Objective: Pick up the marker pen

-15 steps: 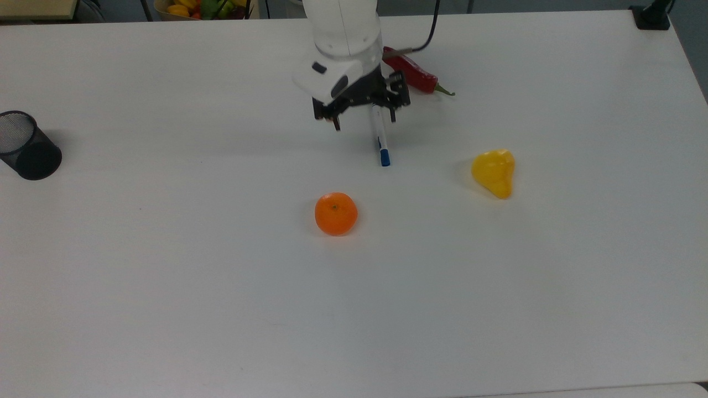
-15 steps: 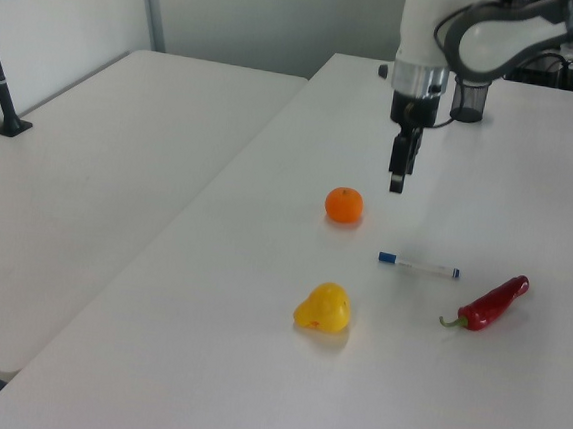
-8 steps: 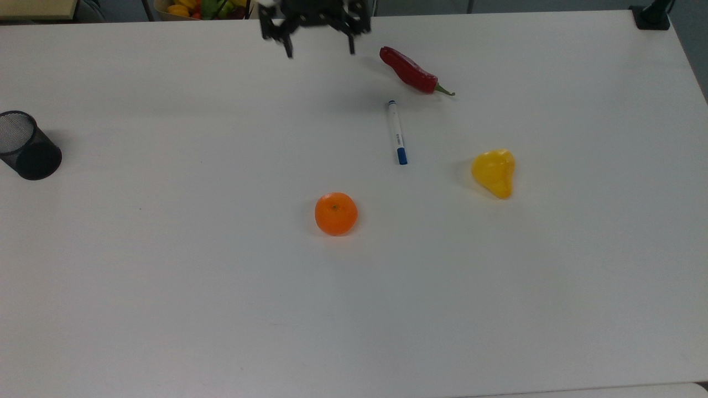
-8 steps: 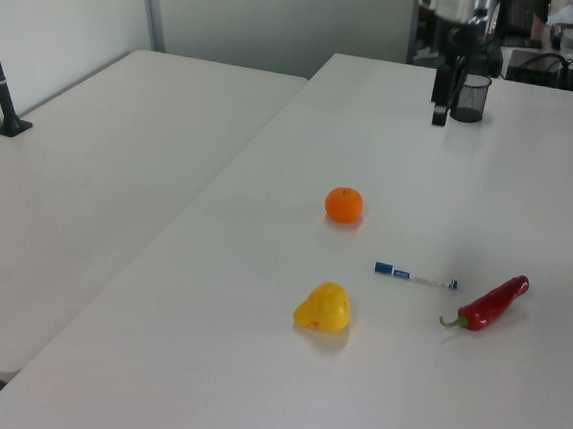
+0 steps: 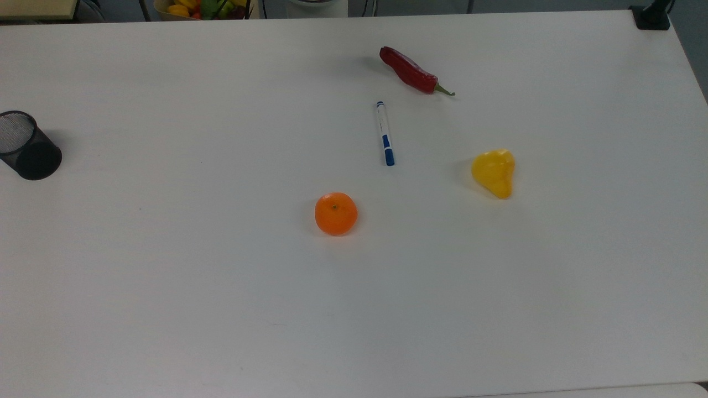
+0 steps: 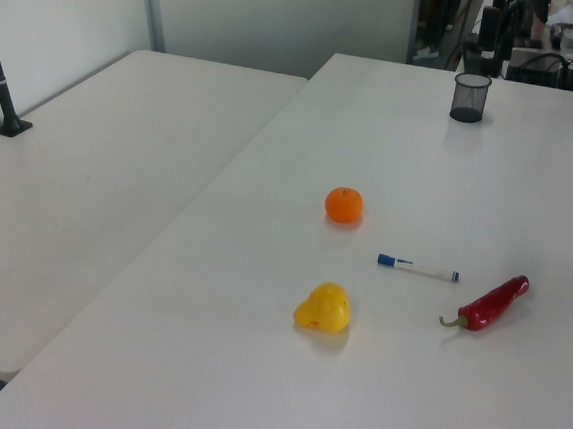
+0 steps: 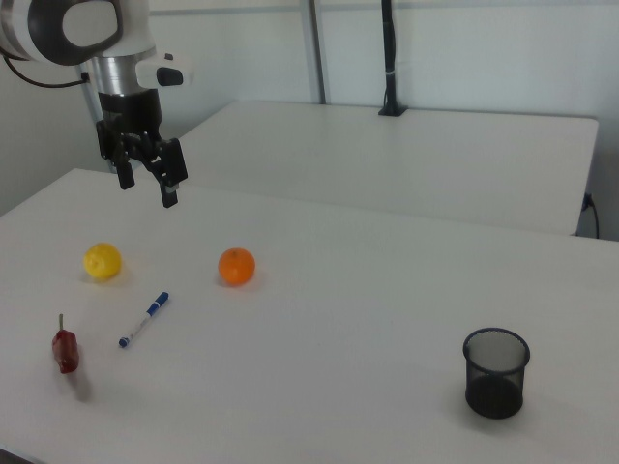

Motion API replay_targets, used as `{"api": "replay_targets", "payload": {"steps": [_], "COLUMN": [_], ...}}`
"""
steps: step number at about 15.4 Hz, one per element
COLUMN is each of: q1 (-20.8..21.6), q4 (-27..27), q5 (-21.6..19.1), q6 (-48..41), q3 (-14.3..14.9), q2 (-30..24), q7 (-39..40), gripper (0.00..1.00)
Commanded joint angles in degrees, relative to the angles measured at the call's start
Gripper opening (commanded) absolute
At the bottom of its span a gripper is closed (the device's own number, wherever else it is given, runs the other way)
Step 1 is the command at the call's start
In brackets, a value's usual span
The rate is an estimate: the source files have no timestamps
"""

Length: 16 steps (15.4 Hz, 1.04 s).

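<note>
In the top view, the marker pen (image 5: 385, 133) is lying flat on the white table (image 5: 166, 276), its blue cap pointing toward the lower edge of the picture. The red chili (image 5: 411, 71) is sitting near its uncapped end, up and to the top view's right. The orange (image 5: 336, 213) is resting below and to the top view's left of the cap, the yellow pear-shaped fruit (image 5: 494, 172) well to the top view's right, and the black mesh cup (image 5: 26, 145) far off at the top view's left edge.

In the left view, the pen (image 6: 418, 268) is lying between the orange (image 6: 344, 204) and the chili (image 6: 489, 304), touching neither.

In the right view, the end effector (image 7: 145, 179) is hanging in the air above the table, its 2 fingers spread apart and gripping nothing. The pen (image 7: 144, 319) is lying on the table well below it, apart from it, with the yellow fruit (image 7: 102, 261) to the right view's left and the orange (image 7: 236, 266) to the right view's right.
</note>
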<state>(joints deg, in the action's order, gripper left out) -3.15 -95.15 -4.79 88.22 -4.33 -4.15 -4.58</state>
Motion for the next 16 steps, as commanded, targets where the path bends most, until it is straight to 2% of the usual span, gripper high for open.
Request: {"api": "replay_targets", "payload": {"steps": [1,5,8,16], "q1": [4.1,4.1,3.4,3.3], "q4": [0.1,-0.1,0.0,0.1], "q5": [-0.5,-0.6,-0.3,0.0], "q6": [3.5,11.0,11.1,11.3], "q3": [4.7,4.9,5.0,4.4], "q2": [-0.2,0.9,1.5,2.2], "q7": [-1.3,3.3,10.0,10.4], "gripper": [1.00,1.00,1.00,1.00]}}
